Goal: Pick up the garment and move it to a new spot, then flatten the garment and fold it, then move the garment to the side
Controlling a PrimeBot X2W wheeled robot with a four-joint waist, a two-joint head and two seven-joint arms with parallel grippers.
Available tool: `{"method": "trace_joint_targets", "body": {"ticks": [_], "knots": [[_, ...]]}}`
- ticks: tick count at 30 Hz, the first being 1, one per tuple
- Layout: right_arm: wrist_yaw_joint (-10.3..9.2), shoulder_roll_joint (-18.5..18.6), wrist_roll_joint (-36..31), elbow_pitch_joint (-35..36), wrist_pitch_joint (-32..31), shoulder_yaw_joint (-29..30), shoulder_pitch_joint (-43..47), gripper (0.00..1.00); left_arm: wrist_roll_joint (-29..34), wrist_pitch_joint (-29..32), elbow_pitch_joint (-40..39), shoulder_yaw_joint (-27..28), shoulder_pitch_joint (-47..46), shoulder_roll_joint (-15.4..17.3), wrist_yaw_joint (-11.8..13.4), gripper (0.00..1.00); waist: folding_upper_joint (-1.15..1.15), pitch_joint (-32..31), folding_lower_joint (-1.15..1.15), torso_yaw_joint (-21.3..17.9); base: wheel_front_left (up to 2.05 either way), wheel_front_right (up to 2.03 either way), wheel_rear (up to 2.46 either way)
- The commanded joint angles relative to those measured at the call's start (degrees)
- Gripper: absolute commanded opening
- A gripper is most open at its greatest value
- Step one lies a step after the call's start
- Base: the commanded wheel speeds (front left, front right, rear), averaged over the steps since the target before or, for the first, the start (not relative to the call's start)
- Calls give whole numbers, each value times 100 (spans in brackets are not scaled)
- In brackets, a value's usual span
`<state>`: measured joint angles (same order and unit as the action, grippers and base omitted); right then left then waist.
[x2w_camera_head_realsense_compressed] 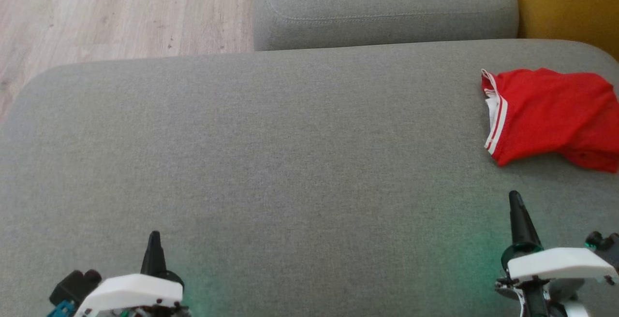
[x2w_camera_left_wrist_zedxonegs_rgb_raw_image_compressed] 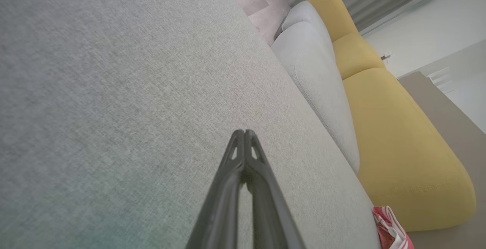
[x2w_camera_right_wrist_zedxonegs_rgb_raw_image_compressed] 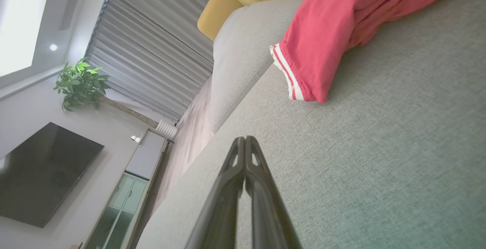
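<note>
- Garment (x2w_camera_head_realsense_compressed: 551,114): red with a white-striped band at one edge, lying bunched at the far right of the grey cushion (x2w_camera_head_realsense_compressed: 290,138) and running off the head view's right edge. Not spread flat; no crisp fold line to make out. Seen again in the right wrist view, striped band nearest the fingers.
- Left gripper (x2w_camera_head_realsense_compressed: 154,249): low on the left of the head view, fingers pressed together on nothing, over bare cushion and well apart from the garment.
- Right gripper (x2w_camera_head_realsense_compressed: 518,210): low on the right, likewise pinched closed and empty, near the striped band but clear of it.
- Step in hand: not settled by this moment. Fits cloth waiting at the edge to be picked up and carried to a new spot. Fits equally cloth loosely folded and set to the side, with both arms drawn back.
- Rumpled look: leaning slightly towards unfolded, yet no firm verdict possible from soft fabric at this angle.
- Next move: left open for that reason. Any further handling would call for parted fingers, a reach by the nearer right arm, and a pinch on raised cloth, not on the cushion cover beneath.
</note>
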<state>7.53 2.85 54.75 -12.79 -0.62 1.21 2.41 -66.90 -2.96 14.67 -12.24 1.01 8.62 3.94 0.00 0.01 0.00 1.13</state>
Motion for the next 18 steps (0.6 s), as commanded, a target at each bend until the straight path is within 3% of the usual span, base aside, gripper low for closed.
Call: {"method": "trace_joint_targets", "body": {"ticks": [1, 18], "knots": [[-2, 127, 137, 166, -28, -26, -351, 0, -89, 33, -139, 237, -344, 20, -57, 0, 0, 0, 0, -1, 0, 0, 0], [-3, 135, 1279, 82, -146, 79, -499, 0, -841, 293, -116, 713, -456, -145, -385, 0, 0, 5, 0, -35, 0, 0, 0]]}}
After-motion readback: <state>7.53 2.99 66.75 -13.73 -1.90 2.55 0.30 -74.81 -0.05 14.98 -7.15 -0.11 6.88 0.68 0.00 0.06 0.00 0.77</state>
